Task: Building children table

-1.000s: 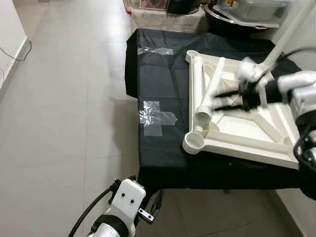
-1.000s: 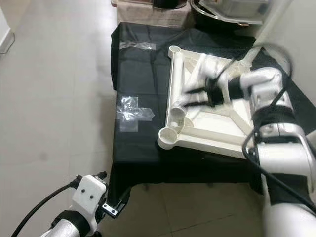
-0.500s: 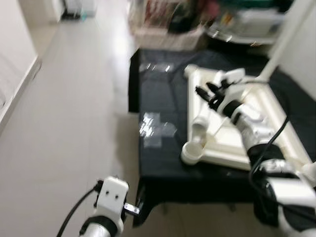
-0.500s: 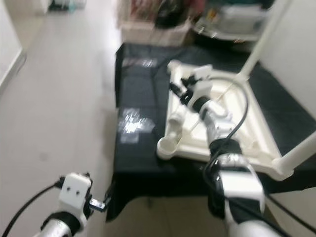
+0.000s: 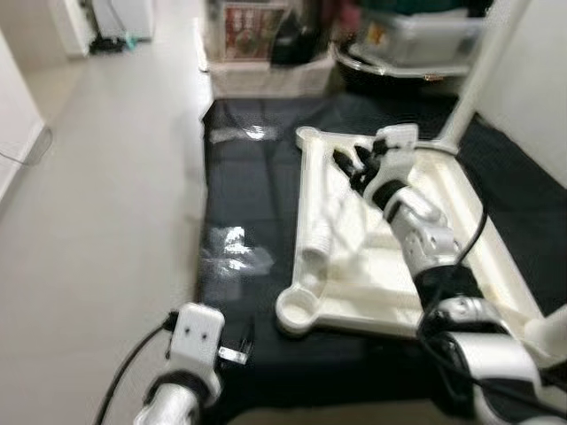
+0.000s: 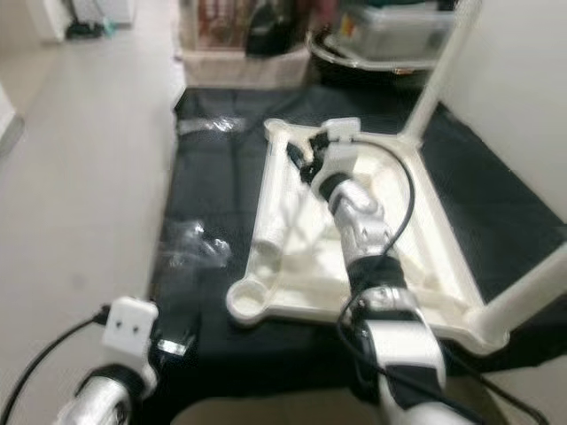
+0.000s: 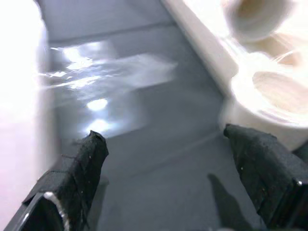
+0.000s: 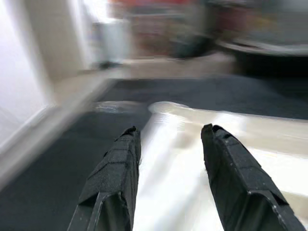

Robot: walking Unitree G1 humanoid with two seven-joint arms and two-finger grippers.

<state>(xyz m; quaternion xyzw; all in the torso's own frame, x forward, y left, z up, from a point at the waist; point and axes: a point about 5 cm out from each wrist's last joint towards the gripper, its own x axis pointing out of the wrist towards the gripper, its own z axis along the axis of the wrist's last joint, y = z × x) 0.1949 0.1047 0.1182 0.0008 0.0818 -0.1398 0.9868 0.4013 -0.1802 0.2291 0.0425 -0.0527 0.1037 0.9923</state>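
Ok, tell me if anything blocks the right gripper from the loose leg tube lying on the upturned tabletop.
Nothing visible does. The right gripper, open, is well above the loose leg tube, near its far end, on the tabletop.

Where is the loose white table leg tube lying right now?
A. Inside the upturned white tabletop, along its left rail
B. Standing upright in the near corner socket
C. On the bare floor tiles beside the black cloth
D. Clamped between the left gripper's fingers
A. The loose leg tube lies flat inside the upturned tabletop, along its left rail, with the right gripper open above its far end.
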